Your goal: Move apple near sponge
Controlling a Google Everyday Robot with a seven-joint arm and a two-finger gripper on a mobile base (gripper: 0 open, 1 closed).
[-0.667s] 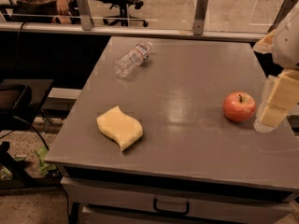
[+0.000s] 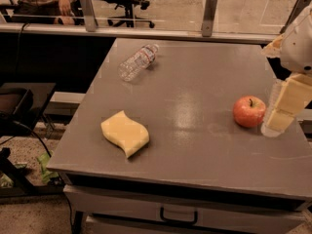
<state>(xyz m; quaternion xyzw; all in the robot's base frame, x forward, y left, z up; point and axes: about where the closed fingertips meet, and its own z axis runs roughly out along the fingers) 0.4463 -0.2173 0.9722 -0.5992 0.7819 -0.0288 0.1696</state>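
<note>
The gripper (image 2: 279, 122) hangs at the right edge of the grey table (image 2: 195, 77), its arm cut off by the frame. It is fully open. Just to its left sits the apple (image 2: 249, 111), red with a yellowish blush, its short dark stem pointing up. The wavy-edged, pale-yellow sponge (image 2: 125, 133) lies well apart from the apple, near the front left.
</note>
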